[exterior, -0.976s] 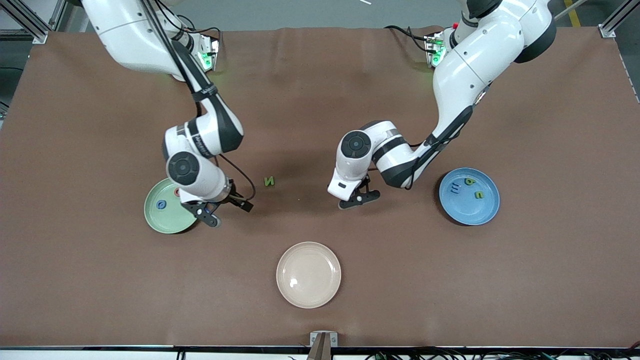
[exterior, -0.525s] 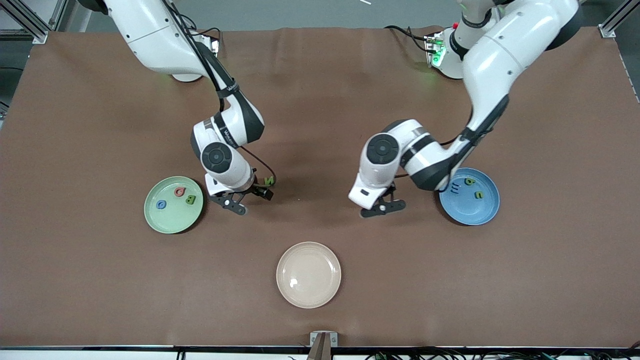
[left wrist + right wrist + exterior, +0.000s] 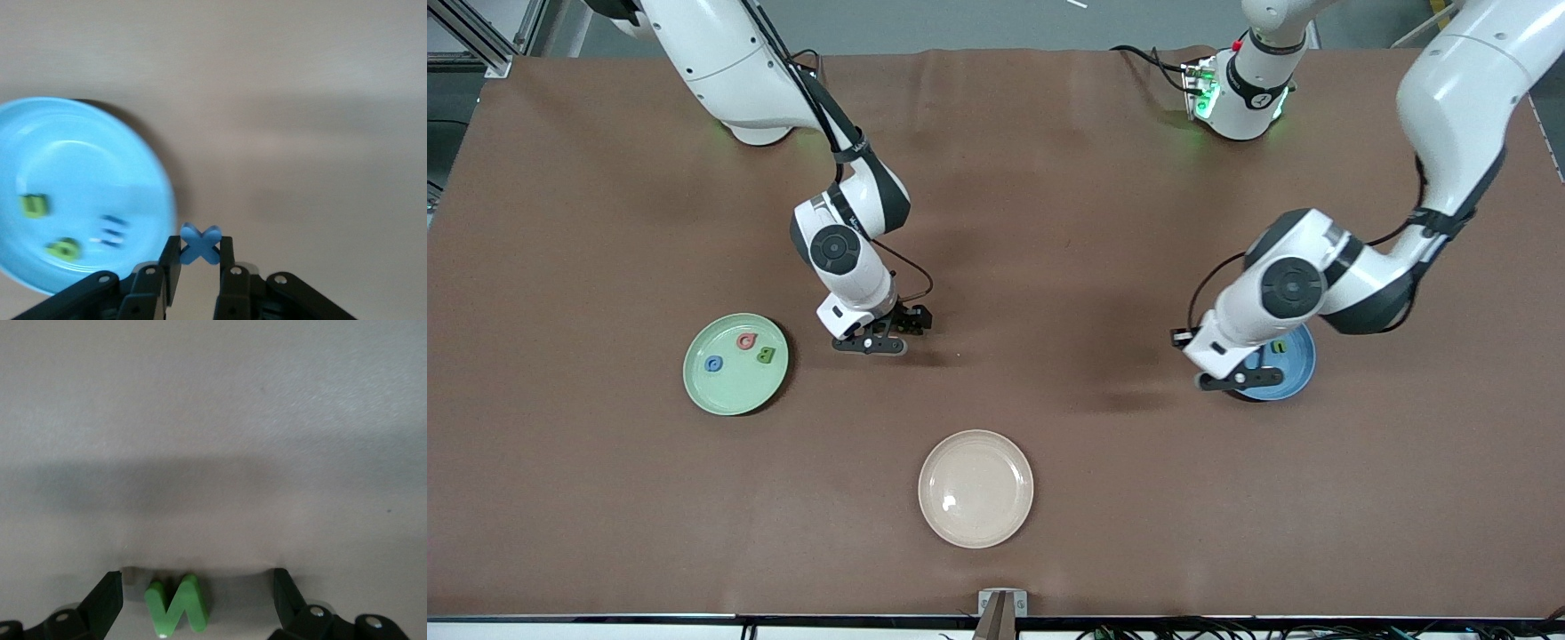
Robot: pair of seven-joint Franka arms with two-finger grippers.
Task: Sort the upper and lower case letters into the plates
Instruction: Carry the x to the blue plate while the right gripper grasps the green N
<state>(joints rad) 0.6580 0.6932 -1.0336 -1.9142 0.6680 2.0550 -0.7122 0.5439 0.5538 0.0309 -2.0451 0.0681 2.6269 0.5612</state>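
Left gripper (image 3: 198,267) is held over the edge of the blue plate (image 3: 1294,378), its fingers clamped on a small blue X letter (image 3: 200,243). Three letters (two green, one dark) are seen lying in that plate. Right gripper (image 3: 197,600) is spread wide around a green N letter (image 3: 177,603) on the brown table (image 3: 1049,222), between the two plates. Toward the right arm's end the mint plate (image 3: 711,396) is set, with three letters in it. A cream plate (image 3: 975,524) lies nearest the front camera.
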